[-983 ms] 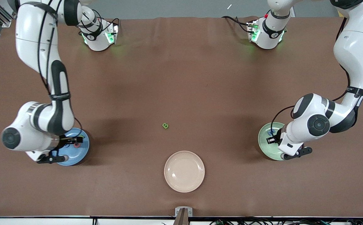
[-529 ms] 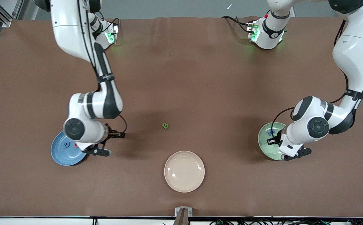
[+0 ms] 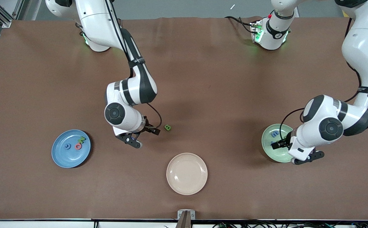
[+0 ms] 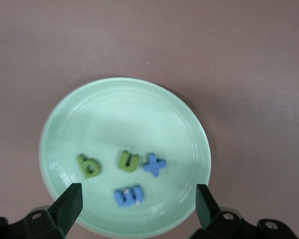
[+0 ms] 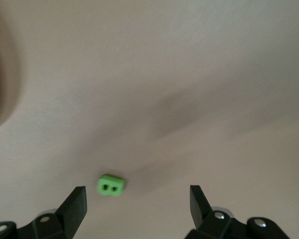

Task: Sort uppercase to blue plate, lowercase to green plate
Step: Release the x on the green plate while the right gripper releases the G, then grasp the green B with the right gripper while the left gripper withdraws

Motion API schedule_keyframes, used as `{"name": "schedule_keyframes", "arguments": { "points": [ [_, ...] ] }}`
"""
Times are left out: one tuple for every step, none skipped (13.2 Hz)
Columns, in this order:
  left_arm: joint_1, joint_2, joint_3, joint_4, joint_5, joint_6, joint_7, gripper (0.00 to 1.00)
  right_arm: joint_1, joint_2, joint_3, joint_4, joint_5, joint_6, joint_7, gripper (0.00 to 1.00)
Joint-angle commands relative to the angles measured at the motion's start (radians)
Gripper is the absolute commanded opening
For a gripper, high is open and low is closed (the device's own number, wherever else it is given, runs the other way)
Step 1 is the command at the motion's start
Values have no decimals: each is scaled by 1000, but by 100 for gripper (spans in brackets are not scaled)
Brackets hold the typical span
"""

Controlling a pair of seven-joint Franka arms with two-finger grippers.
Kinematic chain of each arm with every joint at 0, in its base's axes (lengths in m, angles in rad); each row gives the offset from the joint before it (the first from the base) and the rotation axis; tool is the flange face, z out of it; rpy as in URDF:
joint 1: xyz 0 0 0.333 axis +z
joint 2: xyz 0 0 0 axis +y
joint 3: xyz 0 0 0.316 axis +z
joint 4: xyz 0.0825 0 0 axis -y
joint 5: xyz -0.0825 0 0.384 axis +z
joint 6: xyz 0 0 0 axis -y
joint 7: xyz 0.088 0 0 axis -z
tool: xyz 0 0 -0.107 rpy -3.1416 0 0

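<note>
The brown surface (image 3: 203,79) carries three plates in a row nearest the front camera: a blue plate (image 3: 60,156) toward the right arm's end, a cream plate (image 3: 187,174) in the middle, and a green plate (image 3: 271,148) toward the left arm's end.

On the blue plate lie a green N (image 3: 82,139), a pink ring-shaped letter (image 3: 78,146) and a small blue letter (image 3: 67,146). On the green plate, the left wrist view shows a green p (image 4: 88,166), a green u (image 4: 128,161), a blue cross (image 4: 154,165) and a blue m (image 4: 129,195).

The left end effector (image 4: 137,199) hangs over the green plate with its fingers spread wide and nothing between them.

The right end effector (image 3: 146,134) is likewise spread and empty, low over the bare surface. One letter remains unsorted: the green B (image 3: 168,127), lying flat on the surface, roughly at twelve o'clock from the cream plate.

Seen from the front camera, the B sits at about two o'clock from the right end effector, just beside it. In the right wrist view the B (image 5: 111,185) lies near one finger (image 5: 75,205) rather than midway between the two, its long axis roughly across the gap. The right arm is clearly the nearer; a small sideways shift would probably centre the B before descent.
</note>
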State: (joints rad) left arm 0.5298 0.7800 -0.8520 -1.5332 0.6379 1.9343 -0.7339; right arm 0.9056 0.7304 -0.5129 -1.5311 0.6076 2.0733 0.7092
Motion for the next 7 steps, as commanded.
{"name": "schedule_keyframes", "arguments": {
  "points": [
    [-2,-19,-77,158,17,-194,149,100,22,30,40,-18,50,105,133,92],
    [-2,-21,-91,178,17,-221,193,100,15,44,72,-18,52,151,168,92],
    [-1,-43,-101,182,22,-239,212,100,18,58,83,-18,52,187,196,92],
    [-5,-83,-101,182,25,-245,221,100,27,72,85,-20,52,215,211,92],
    [-14,-117,-101,182,17,-265,222,100,30,82,86,-21,52,237,222,91],
    [-28,-137,-101,183,19,-291,220,100,41,93,86,-26,52,252,223,91],
    [-51,-154,-98,195,20,-307,221,100,47,99,86,-30,52,258,222,91]
  ]
}}
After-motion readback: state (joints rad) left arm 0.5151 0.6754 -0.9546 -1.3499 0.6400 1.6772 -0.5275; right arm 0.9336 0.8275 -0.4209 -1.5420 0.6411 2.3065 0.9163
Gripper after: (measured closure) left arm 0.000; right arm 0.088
